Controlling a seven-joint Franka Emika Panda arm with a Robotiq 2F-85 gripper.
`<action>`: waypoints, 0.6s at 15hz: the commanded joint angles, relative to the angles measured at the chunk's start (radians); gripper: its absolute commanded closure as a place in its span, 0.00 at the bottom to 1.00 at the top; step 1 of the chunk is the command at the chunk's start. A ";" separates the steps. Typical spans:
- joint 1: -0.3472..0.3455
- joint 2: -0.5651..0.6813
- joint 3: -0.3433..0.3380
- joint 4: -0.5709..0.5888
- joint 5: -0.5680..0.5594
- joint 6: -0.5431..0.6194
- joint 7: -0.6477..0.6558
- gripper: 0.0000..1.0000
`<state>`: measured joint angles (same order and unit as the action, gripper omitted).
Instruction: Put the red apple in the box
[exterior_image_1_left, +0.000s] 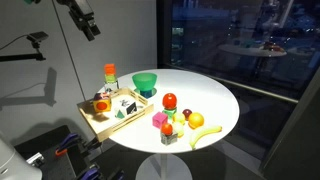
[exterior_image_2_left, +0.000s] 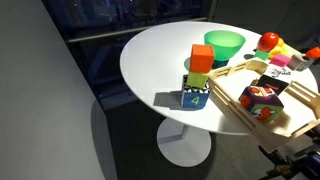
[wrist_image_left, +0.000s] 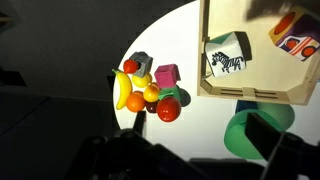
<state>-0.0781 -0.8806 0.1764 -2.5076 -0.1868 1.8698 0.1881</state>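
Note:
The red apple (exterior_image_1_left: 170, 100) sits on a green block on the round white table beside a cluster of other fruit and blocks. In the wrist view the apple (wrist_image_left: 168, 110) lies near the centre. It also shows small at the far side in an exterior view (exterior_image_2_left: 268, 41). The wooden box (exterior_image_1_left: 90, 113) is an open tray near the table edge, seen in both exterior views (exterior_image_2_left: 232, 100) and at the upper right of the wrist view (wrist_image_left: 250, 95); it holds a few toy blocks. My gripper (exterior_image_1_left: 88, 25) hangs high above the table, open and empty (wrist_image_left: 200, 128).
A green bowl (exterior_image_1_left: 146, 83) stands next to the box, under my right finger in the wrist view (wrist_image_left: 245, 135). A banana (wrist_image_left: 122, 90), an orange (wrist_image_left: 151, 94) and a pink block (wrist_image_left: 165, 75) crowd the apple. A stack of blocks (exterior_image_2_left: 199, 75) stands near the table edge.

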 joint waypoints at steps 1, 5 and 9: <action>0.019 0.003 -0.012 0.003 -0.013 -0.004 0.012 0.00; 0.019 0.002 -0.012 0.003 -0.012 -0.004 0.012 0.00; 0.018 0.025 -0.017 0.014 -0.009 -0.005 0.012 0.00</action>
<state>-0.0733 -0.8792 0.1754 -2.5094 -0.1868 1.8700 0.1881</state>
